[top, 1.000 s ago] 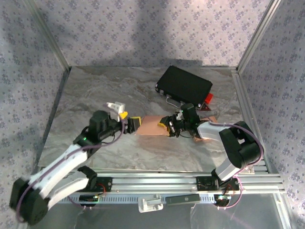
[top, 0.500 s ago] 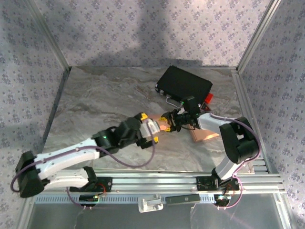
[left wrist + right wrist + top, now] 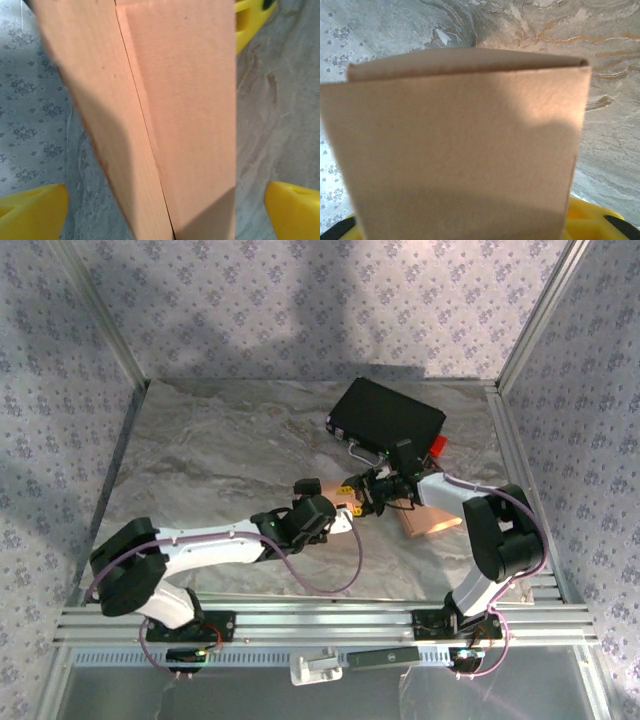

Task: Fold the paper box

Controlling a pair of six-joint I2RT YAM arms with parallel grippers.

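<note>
Reaching in low from 7 o'clock, your left arm (image 3: 210, 540) stretches nearly flat toward the middle of the table (image 3: 200, 460). The left gripper (image 3: 340, 513) is spread wide, and its yellow fingertips (image 3: 30, 212) stand either side of the paper box (image 3: 185, 115) with marble showing in both gaps. The card is plain tan, with one lengthwise crease. Your right arm (image 3: 500, 540) doubles back at 4 o'clock with its forearm pointing to 9. The right gripper (image 3: 352, 490) meets the left one just right of centre. Card hides its grip, so you cannot tell. The box's flat end rests at 4 o'clock, and a black case (image 3: 388, 418) sits at 1.
</note>
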